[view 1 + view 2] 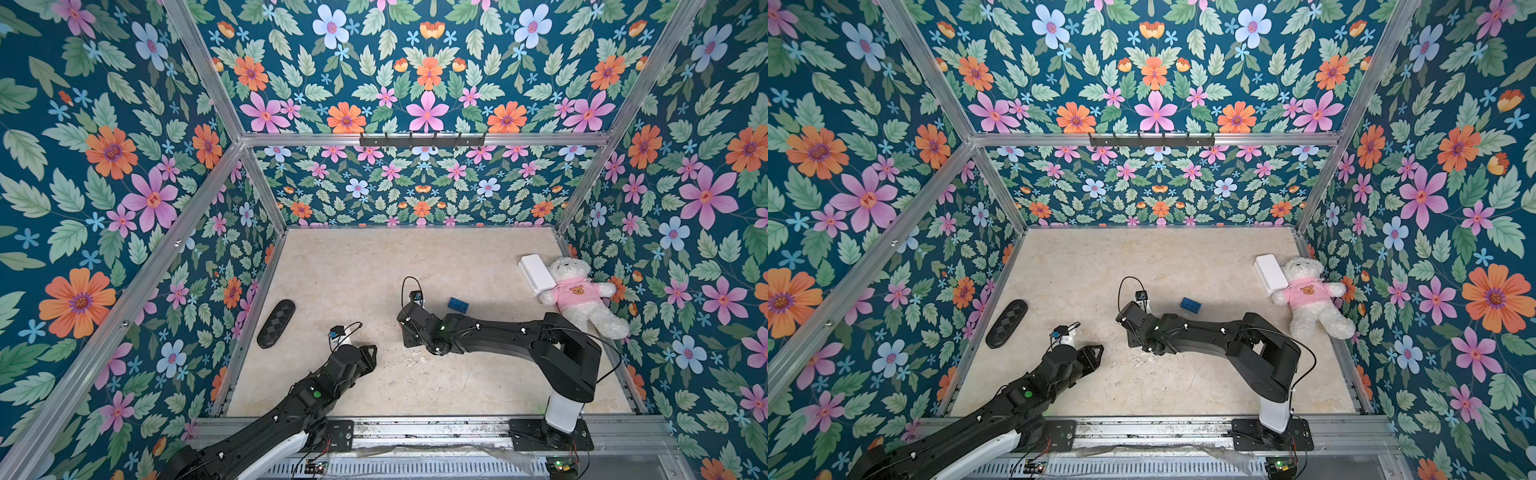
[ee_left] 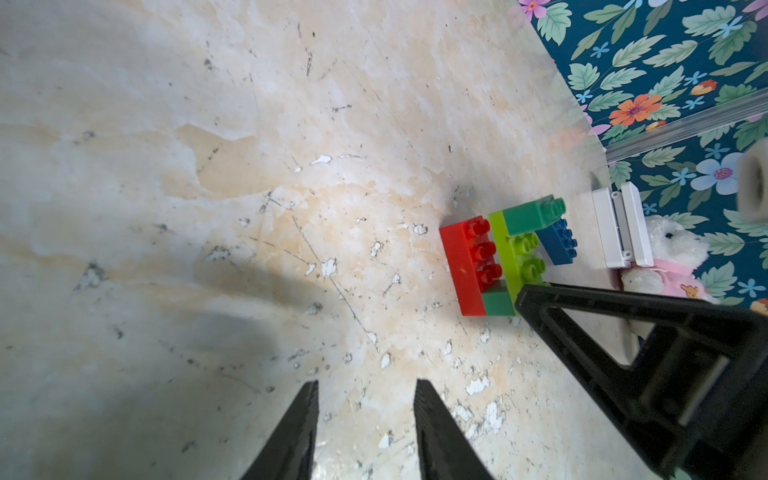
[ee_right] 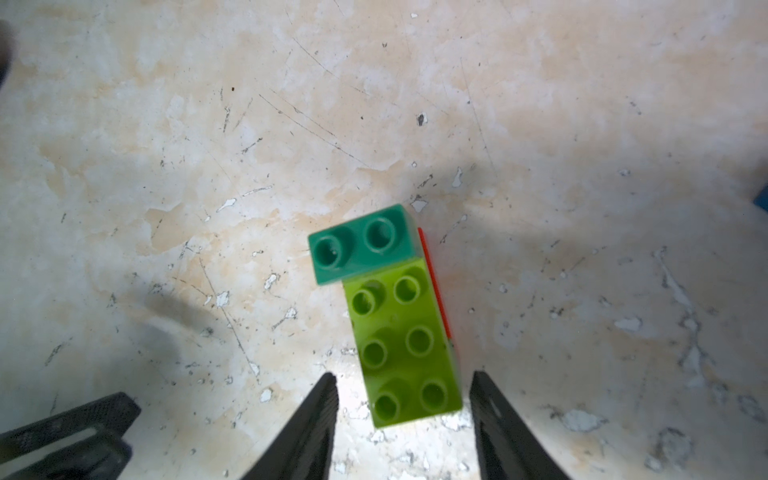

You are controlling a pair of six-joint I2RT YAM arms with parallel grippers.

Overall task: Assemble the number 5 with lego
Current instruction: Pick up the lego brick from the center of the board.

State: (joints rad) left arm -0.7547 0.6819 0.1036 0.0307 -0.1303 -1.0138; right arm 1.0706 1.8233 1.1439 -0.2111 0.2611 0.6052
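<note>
In the left wrist view the joined lego lie on the table: a red brick (image 2: 465,266), a short dark-green brick (image 2: 496,301), a lime brick (image 2: 519,253) and a second dark-green brick (image 2: 534,216). A loose blue brick (image 2: 561,245) lies just behind them, and it shows in both top views (image 1: 458,304) (image 1: 1190,304). My right gripper (image 3: 403,378) is open and straddles the near end of the lime brick (image 3: 405,345), with a gap on each side. My left gripper (image 2: 368,388) is open over bare table, short of the stack. The right hand hides the stack in both top views.
A white teddy in a pink shirt (image 1: 582,295) and a white box (image 1: 536,272) lie by the right wall. A black oval object (image 1: 276,324) rests at the left wall. Flowered walls enclose the table on three sides.
</note>
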